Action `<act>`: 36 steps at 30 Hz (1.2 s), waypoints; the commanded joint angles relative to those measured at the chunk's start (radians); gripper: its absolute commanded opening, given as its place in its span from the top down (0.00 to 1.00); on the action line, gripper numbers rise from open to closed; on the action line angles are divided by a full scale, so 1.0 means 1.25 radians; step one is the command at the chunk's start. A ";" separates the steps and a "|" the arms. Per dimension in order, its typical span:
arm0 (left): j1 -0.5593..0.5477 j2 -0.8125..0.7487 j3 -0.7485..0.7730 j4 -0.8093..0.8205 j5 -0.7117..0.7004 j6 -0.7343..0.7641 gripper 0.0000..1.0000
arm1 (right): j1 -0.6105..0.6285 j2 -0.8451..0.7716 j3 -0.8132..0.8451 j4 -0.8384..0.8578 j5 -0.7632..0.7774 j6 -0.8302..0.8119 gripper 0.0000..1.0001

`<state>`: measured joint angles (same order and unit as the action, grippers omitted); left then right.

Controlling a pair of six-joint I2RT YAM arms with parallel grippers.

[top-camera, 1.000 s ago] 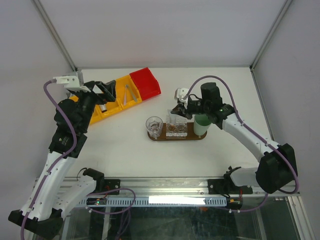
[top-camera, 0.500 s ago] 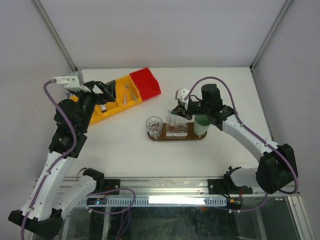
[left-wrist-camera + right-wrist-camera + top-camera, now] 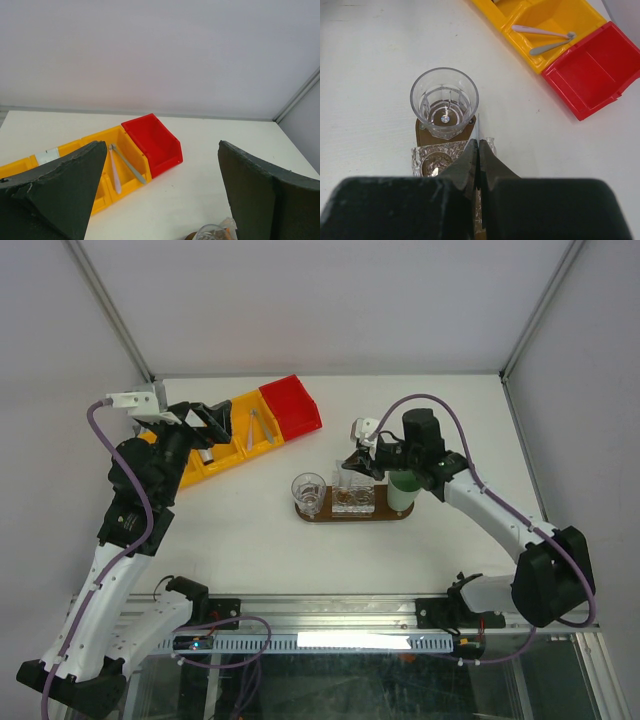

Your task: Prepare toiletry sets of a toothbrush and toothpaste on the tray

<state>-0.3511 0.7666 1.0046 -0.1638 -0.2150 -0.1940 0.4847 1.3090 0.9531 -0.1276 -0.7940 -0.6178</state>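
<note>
The dark brown tray (image 3: 330,516) lies mid-table, bearing a clear glass (image 3: 308,492), a cut-glass holder (image 3: 353,498) and a mint-green cup (image 3: 401,492). My right gripper (image 3: 352,462) hovers over the holder. Its jaws are shut on a pale toothpaste tube, whose tip sticks out past the right gripper (image 3: 478,146) beside the glass (image 3: 444,102). My left gripper (image 3: 161,150) hangs open and holds nothing, above the yellow bins (image 3: 225,445). Two toothbrushes (image 3: 114,172) lie in one yellow compartment. A pale tube (image 3: 46,156) shows in the compartment beside it.
A red bin (image 3: 292,410) adjoins the yellow bins at the back left. White walls with metal posts close off the table's far side and both flanks. The arm bases and a rail run along the near edge.
The right arm has barely shifted over the tray, still shut on the toothpaste tube. The left arm has not moved.
</note>
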 commanded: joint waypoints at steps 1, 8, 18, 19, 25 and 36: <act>0.012 -0.006 0.001 0.036 0.002 -0.002 0.01 | -0.004 0.004 0.011 0.051 -0.029 0.003 1.00; 0.012 -0.009 0.001 0.036 0.003 -0.003 0.01 | -0.005 0.013 0.005 0.051 -0.025 0.000 1.00; 0.012 -0.008 0.001 0.037 0.002 -0.003 0.01 | -0.004 0.027 0.004 0.049 -0.031 -0.002 1.00; 0.012 -0.008 0.000 0.037 0.001 -0.002 0.01 | -0.004 0.027 0.003 0.047 -0.031 -0.003 1.00; 0.012 -0.008 0.000 0.038 0.001 -0.001 0.01 | -0.004 0.032 0.005 0.045 -0.033 -0.002 1.00; 0.013 -0.008 0.000 0.038 0.004 -0.001 0.01 | -0.004 0.031 0.007 0.037 -0.018 0.001 0.80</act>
<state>-0.3508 0.7666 1.0019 -0.1635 -0.2150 -0.1940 0.4831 1.3518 0.9531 -0.1242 -0.8013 -0.6186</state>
